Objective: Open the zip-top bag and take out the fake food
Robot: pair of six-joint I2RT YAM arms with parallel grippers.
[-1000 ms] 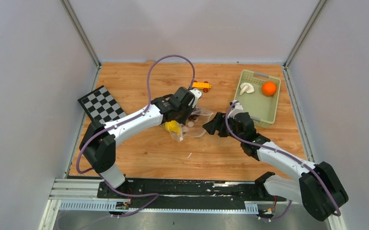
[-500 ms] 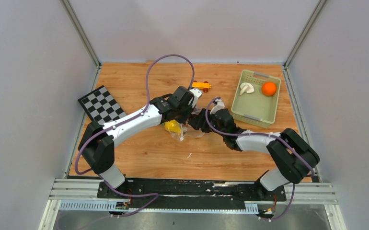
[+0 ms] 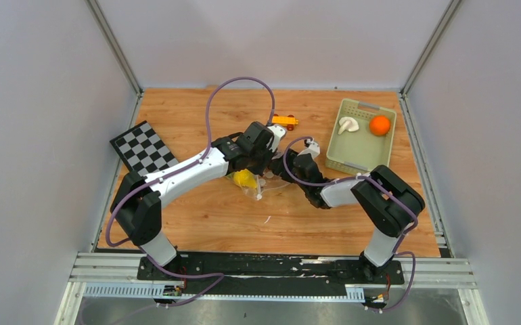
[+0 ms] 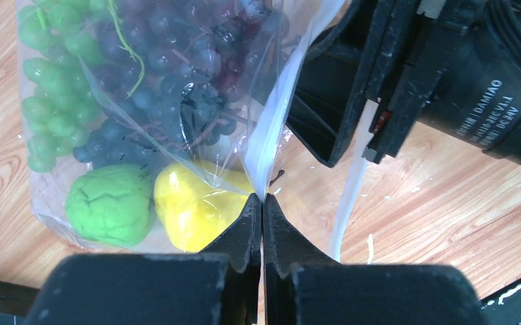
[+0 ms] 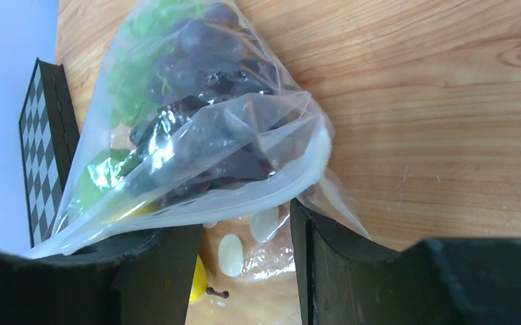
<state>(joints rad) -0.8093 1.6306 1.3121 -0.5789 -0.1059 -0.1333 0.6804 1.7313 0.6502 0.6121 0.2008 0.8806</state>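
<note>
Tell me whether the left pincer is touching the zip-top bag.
Touching. The left wrist view shows the left pincer pinched shut on the zip-top bag at its white edge strip.

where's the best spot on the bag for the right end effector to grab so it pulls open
Probably the white zip strip on the free side of the mouth of the bag, approached from the open end. That lip arches up between the right end effector's spread fingers, while the left end effector pinches the other lip, so pulling apart should spread the mouth.
</note>
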